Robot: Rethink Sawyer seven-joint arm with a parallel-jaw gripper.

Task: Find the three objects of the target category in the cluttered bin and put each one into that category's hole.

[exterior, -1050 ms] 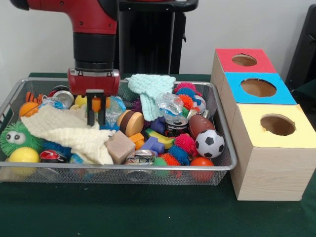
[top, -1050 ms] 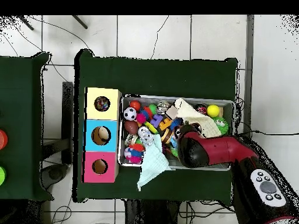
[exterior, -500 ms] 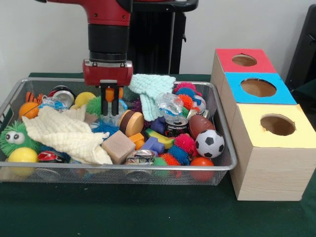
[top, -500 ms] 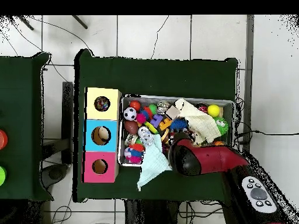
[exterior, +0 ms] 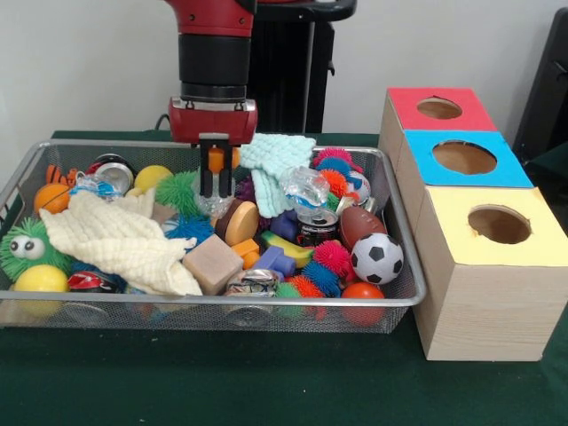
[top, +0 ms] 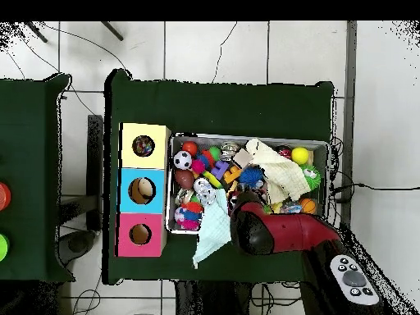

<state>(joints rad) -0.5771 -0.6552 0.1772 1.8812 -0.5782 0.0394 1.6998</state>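
Observation:
The wire bin (exterior: 266,304) is heaped with toys: a soccer ball (exterior: 376,258), a brown football (exterior: 359,224), spiky balls, foam blocks, crushed cans and a cream cloth (exterior: 120,240). My gripper (exterior: 214,188) hangs over the bin's back middle, beside a mint cloth (exterior: 271,160). Its fingers are nearly shut, with the tips just above a round wooden disc (exterior: 235,222). In the overhead view the red arm (top: 262,231) hides the gripper. Three boxes with holes stand beside the bin: red (exterior: 439,108), blue (exterior: 464,158) and yellow (exterior: 499,224).
The mint cloth (top: 212,234) drapes over the bin's rim (top: 246,137) in the overhead view. A green spiky ball (exterior: 27,248) and a yellow ball (exterior: 40,280) fill the bin's left end. The boxes stand close against the bin's right side.
My gripper has travelled a short way right over the bin, from over the cream cloth to beside the mint cloth, rising slightly with its fingers still nearly shut.

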